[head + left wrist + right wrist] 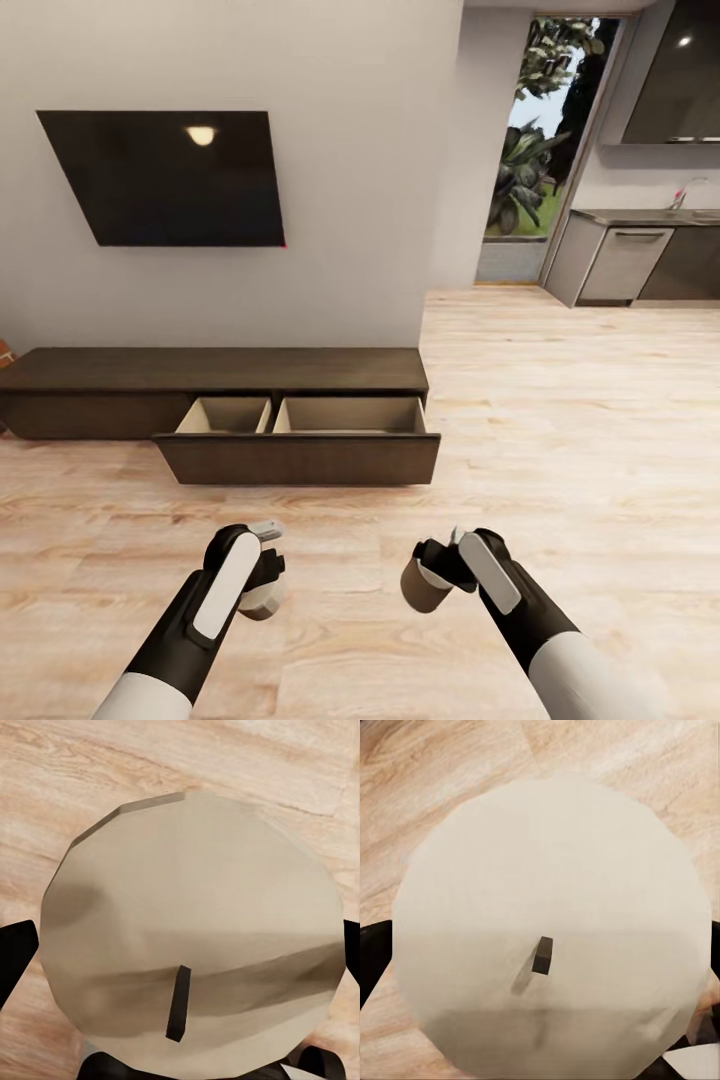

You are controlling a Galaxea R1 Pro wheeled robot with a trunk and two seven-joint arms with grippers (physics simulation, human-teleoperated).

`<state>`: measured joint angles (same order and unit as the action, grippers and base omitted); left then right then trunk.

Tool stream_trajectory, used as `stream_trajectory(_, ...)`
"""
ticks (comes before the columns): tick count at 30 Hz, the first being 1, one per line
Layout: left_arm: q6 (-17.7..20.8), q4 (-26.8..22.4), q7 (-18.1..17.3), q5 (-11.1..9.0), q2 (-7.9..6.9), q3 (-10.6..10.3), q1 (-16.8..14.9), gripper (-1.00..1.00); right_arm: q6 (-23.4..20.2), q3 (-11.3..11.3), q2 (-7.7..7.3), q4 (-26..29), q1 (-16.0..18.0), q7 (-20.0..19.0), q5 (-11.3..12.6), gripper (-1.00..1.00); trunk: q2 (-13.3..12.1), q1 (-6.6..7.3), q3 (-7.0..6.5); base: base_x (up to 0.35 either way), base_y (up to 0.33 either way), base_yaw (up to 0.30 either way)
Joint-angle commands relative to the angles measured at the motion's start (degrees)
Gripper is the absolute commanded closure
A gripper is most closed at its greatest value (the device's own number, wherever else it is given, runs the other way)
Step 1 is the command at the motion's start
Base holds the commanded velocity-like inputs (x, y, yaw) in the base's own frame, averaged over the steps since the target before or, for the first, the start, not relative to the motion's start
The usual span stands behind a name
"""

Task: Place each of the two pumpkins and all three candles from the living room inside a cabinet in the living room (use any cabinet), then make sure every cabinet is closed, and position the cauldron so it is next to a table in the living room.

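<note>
The cabinet (pixel 210 370) is a long, low, dark brown unit under the TV. Its wide drawer (pixel 300 458) stands pulled out, with two tan compartments that look empty. Low over the plank floor in front of it, my left gripper (pixel 262 592) is shut on a cream-white candle (pixel 260 600). My right gripper (pixel 432 578) is shut on a brown candle (pixel 422 588). The left wrist view looks down on its candle's pale top (pixel 187 922) and dark wick, with a black finger (pixel 13 954) at the side. The right wrist view shows the other candle's top (pixel 547 907). Pumpkins, cauldron and table are out of view.
A black TV (pixel 165 175) hangs on the pale wall above the cabinet. To the back right are a glass doorway onto plants (pixel 535 160) and grey kitchen cabinets (pixel 625 262). Light wood floor (pixel 560 420) stretches between me and the cabinet and off to the right.
</note>
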<state>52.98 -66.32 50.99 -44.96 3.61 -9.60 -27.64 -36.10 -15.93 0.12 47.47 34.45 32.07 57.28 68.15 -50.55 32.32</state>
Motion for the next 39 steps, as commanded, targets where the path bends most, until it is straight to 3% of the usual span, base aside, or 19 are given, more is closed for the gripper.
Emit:
stream_trajectory(1,0.1,0.0,0.6,-0.5,-0.01,0.0,0.0,1.0,0.8,-0.2,-0.03,0.1,0.0,0.5,0.5,1.0,0.0,-0.02,0.05,0.257,0.0,0.0)
stream_trajectory(2,0.1,0.0,0.6,-0.4,-0.01,-0.1,0.0,1.0,3.4,-0.3,-0.03,-0.1,-0.1,0.6,0.7,1.0,0.0,-0.02,0.05,0.158,0.0,0.0)
stream_trajectory(5,0.1,0.0,0.6,-0.4,-0.01,-0.1,0.0,1.0,4.2,-0.4,-0.03,-0.1,-0.2,0.6,0.7,1.0,0.0,-0.02,0.05,0.062,0.0,0.0)
stream_trajectory(12,0.1,0.0,0.6,-0.4,-0.01,-0.1,0.0,1.0,4.5,-1.5,-0.03,-0.1,-0.3,0.7,0.8,1.0,0.0,-0.02,0.05,0.147,0.0,0.0)
stream_trajectory(34,0.1,-0.1,0.5,-0.4,-0.01,0.0,0.0,1.0,4.6,-1.6,-0.03,-0.1,-0.3,0.6,0.7,1.0,0.0,-0.02,0.05,0.306,0.017,0.0)
stream_trajectory(39,0.1,-0.3,0.5,-0.4,-0.01,0.0,0.0,1.0,4.6,-1.6,-0.03,-1.8,-0.2,-1.6,0.6,1.0,0.0,-0.02,0.06,0.064,0.236,-0.014)
